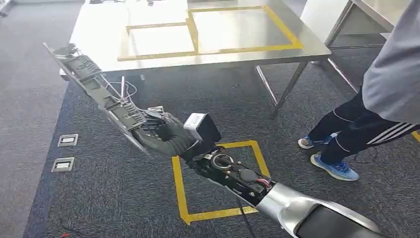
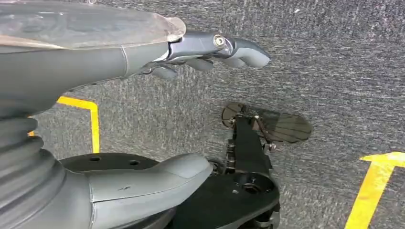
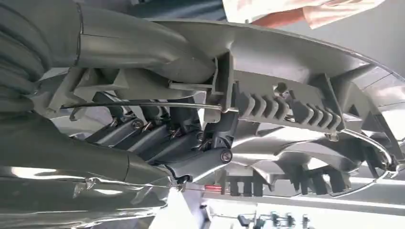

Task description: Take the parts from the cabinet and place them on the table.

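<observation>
A long grey ribbed plastic part (image 1: 94, 82) with thin wires on it is gripped by my right hand (image 1: 166, 134), held slanting over the carpet in front of the table. In the right wrist view my right hand's dark fingers (image 3: 157, 138) wrap the part's (image 3: 296, 105) inner ribs, with the thumb across its outer side. The steel table (image 1: 307, 47), marked with yellow tape rectangles (image 1: 198, 34), stands beyond the part's far end. My left hand (image 2: 95, 62) hangs over the carpet with nothing in it, its fingers (image 2: 239, 47) apart from the thumb (image 2: 162, 176).
A person in dark striped trousers and blue shoes (image 1: 337, 166) stands at the right, beside the table's leg (image 1: 289, 89). A second table (image 1: 381, 12) is at the far right. A yellow tape square (image 1: 181, 198) and two floor sockets (image 1: 67, 140) mark the carpet.
</observation>
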Controlling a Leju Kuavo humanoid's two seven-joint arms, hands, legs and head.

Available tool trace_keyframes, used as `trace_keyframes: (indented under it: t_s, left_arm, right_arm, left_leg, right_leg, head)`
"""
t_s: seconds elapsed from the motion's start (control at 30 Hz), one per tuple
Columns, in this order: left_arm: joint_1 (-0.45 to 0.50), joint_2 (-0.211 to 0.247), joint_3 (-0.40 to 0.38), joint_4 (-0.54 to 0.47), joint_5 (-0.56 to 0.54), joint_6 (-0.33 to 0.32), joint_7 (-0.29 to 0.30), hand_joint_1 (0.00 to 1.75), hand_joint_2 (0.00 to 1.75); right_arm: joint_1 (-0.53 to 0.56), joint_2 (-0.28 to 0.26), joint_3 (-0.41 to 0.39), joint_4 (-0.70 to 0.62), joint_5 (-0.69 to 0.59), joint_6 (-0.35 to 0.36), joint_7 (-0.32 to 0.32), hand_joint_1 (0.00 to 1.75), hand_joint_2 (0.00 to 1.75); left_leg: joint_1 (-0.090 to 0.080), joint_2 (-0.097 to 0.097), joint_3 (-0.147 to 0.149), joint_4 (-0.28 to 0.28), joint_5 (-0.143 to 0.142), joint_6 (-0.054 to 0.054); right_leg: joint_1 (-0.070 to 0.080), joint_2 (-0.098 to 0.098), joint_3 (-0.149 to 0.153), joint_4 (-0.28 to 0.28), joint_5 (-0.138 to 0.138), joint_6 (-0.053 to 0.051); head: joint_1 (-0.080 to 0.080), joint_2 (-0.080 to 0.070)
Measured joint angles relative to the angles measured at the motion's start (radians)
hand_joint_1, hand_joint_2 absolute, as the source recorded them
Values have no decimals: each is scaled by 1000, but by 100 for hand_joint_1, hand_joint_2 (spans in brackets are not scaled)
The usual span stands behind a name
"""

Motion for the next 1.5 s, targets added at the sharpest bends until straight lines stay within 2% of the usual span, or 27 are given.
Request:
trace_keyframes:
  t_s: [0.2, 0.23, 0.27, 0.33, 0.37, 0.43, 0.47, 0.53, 0.6, 0.63, 0.67, 0.7, 0.77, 0.8, 0.87, 1.0, 1.03, 1.07, 1.1, 1.13, 1.17, 1.2, 1.27, 1.33, 1.4, 1.43, 1.5]
  left_arm:
    - [-2, 2, -3, 0, -7, -6, 3, 0, 175]
    - [0, 13, -4, 0, -7, -6, 3, 0, 175]
    - [-4, 4, -8, -1, -8, -10, 2, 0, 175]
    - [-4, 6, -11, -1, -5, -10, 0, 0, 175]
    - [-3, 6, -11, -1, -3, -12, -1, 0, 175]
    - [-2, 8, -13, -1, 2, -15, -1, 0, 175]
    - [-2, 8, -15, -1, 7, -14, -1, 0, 175]
    - [1, 9, -17, -1, 14, -8, 4, 0, 175]
    - [5, 8, -17, -1, 17, -6, 7, 0, 175]
    - [7, 13, -17, 0, 17, -5, 7, 0, 175]
    - [3, 16, -18, 0, 17, -3, 7, 0, 175]
    - [1, 16, -18, 0, 17, -3, 7, 0, 175]
    - [2, 14, -18, 0, 17, -3, 7, 0, 175]
    - [-1, 12, -18, 0, 17, -3, 7, 0, 175]
    - [-3, 13, -19, 0, 17, -3, 7, 0, 175]
    - [-3, 13, -19, 0, 17, -3, 7, 0, 175]
    - [-2, 13, -19, 0, 17, -3, 7, 0, 175]
    - [10, 14, -19, 0, 18, -3, 7, 0, 175]
    - [12, 15, -20, 0, 18, -3, 7, 0, 175]
    - [13, 17, -23, 0, 17, -3, 7, 0, 175]
    - [18, 19, -24, 1, 18, -3, 7, 0, 175]
    - [22, 20, -25, 1, 18, -3, 7, 0, 175]
    - [22, 18, -25, 1, 18, -3, 7, 0, 175]
    - [13, 14, -26, 1, 18, -3, 7, 0, 175]
    - [8, 14, -25, 1, 18, -3, 7, 0, 175]
    - [7, 15, -25, 1, 18, -3, 7, 0, 175]
    - [8, 16, -26, 1, 18, -3, 7, 0, 175]
  right_arm:
    - [0, 0, -24, 7, 0, -26, -3, 175, 175]
    - [2, -1, -27, 9, 0, -26, -5, 175, 175]
    - [4, -1, -31, 11, 0, -26, -7, 175, 175]
    - [1, 0, -35, 18, 6, -22, -9, 175, 175]
    - [-4, 2, -36, 21, 7, -15, -11, 175, 175]
    - [-3, 2, -37, 25, 10, -6, -20, 175, 175]
    - [0, 2, -37, 30, 10, -2, -23, 175, 175]
    - [3, 2, -37, 39, 10, 3, -24, 175, 175]
    - [2, 2, -39, 48, 9, 4, -24, 175, 175]
    - [1, 2, -39, 51, 9, 6, -26, 175, 175]
    - [-1, 3, -39, 55, 9, 6, -28, 175, 175]
    - [0, 8, -39, 55, 9, 7, -29, 175, 175]
    - [3, 11, -41, 60, 9, 7, -28, 175, 175]
    - [4, 15, -42, 61, 9, 6, -27, 175, 175]
    - [3, 14, -47, 69, 9, 5, -28, 175, 175]
    - [2, 14, -47, 69, 9, 5, -28, 175, 175]
    - [3, 14, -47, 70, 9, 5, -29, 175, 175]
    - [8, 14, -47, 88, 9, 6, -28, 175, 175]
    - [8, 14, -47, 91, 9, 6, -27, 175, 175]
    - [7, 14, -47, 93, 9, 6, -27, 175, 175]
    - [6, 14, -47, 98, 9, 6, -27, 175, 175]
    - [5, 15, -47, 100, 9, 6, -27, 175, 175]
    - [5, 25, -48, 100, 9, 6, -29, 175, 175]
    - [-3, 31, -48, 100, 8, 6, -27, 175, 175]
    - [-6, 33, -48, 99, 8, 7, -29, 175, 175]
    - [-5, 34, -48, 100, 8, 7, -30, 175, 175]
    - [-1, 34, -48, 100, 8, 7, -29, 175, 175]
  left_leg:
    - [-6, 0, -2, 6, -7, 4]
    - [-9, -3, 3, -19, -17, 28]
    - [-11, 4, 18, -33, -26, 37]
    - [-2, 2, 63, -67, -11, 53]
    - [-3, 4, 68, -67, -13, 55]
    - [-5, 9, 78, -65, -20, 51]
    - [-4, 9, 84, -64, -26, 47]
    - [6, 4, 105, -59, -43, 31]
    - [22, 0, 125, -39, -70, 1]
    - [21, 1, 127, -29, -85, -13]
    - [19, 0, 120, -18, -89, -22]
    - [19, 1, 115, -26, -93, -30]
    - [23, 5, 129, -18, -86, -40]
    - [27, 9, 99, 29, -60, -46]
    - [23, 15, -18, 208, -23, -35]
    - [22, 15, -30, 224, -25, -34]
    - [16, 16, -72, 278, -45, -29]
    - [-17, 14, -184, 280, -208, 7]
    - [-24, 14, -182, 216, -187, 19]
    - [-32, 13, -178, 140, -111, 32]
    - [-41, 14, -172, 44, 64, 51]
    - [-56, 13, -176, -26, 149, 54]
    - [-55, 9, -152, -19, 134, 62]
    - [-54, 6, -123, -9, 114, 67]
    - [-57, 5, -96, -2, 84, 83]
    - [-59, 5, -76, -2, 66, 87]
    - [-63, 3, -30, -2, 27, 91]
  right_leg:
    - [-5, 0, 4, -17, 4, 4]
    - [-5, -2, 10, 14, 26, 22]
    - [-6, -2, 11, 14, 44, 28]
    - [-3, -14, -25, 51, 9, 5]
    - [0, -15, -68, 133, -25, -5]
    - [5, -15, -169, 305, -85, -7]
    - [5, -16, -201, 350, -90, -6]
    - [0, -20, -183, 278, -28, -4]
    - [-11, -28, -106, 86, 73, 20]
    - [-10, -25, -99, 61, 64, 33]
    - [-3, -22, -110, 58, 13, 0]
    - [3, -19, -100, 73, 32, -20]
    - [1, -16, -98, 80, 18, -44]
    - [3, -12, -79, 73, 12, -55]
    - [10, -14, -52, 58, 0, -68]
    - [11, -14, -49, 57, -2, -69]
    - [14, -13, -35, 47, -8, -72]
    - [38, 1, 79, 2, -58, -84]
    - [43, 3, 107, -2, -76, -86]
    - [46, 3, 132, -5, -94, -86]
    - [47, 1, 128, -10, -115, -86]
    - [55, 12, 167, 1, -136, -82]
    - [62, 17, 211, -22, -167, -79]
    - [63, 15, 164, 99, -115, -69]
    - [62, -15, 34, 304, -78, -60]
    - [62, -19, -26, 366, -117, -58]
    - [63, -19, -102, 395, -245, -61]
  head:
    - [0, 0]
    - [-1, 0]
    - [-2, 0]
    - [6, 0]
    - [9, 0]
    - [10, 0]
    - [10, 0]
    - [10, 0]
    - [10, 0]
    - [10, 0]
    - [10, 0]
    - [8, 0]
    - [1, 0]
    - [-6, 0]
    - [-9, 0]
    - [-9, 0]
    - [-12, 0]
    - [-13, 0]
    - [-14, 0]
    - [-14, 0]
    - [-14, 0]
    - [-14, 0]
    - [-16, 0]
    - [-14, 0]
    - [-11, 0]
    - [-10, 0]
    - [-10, 0]
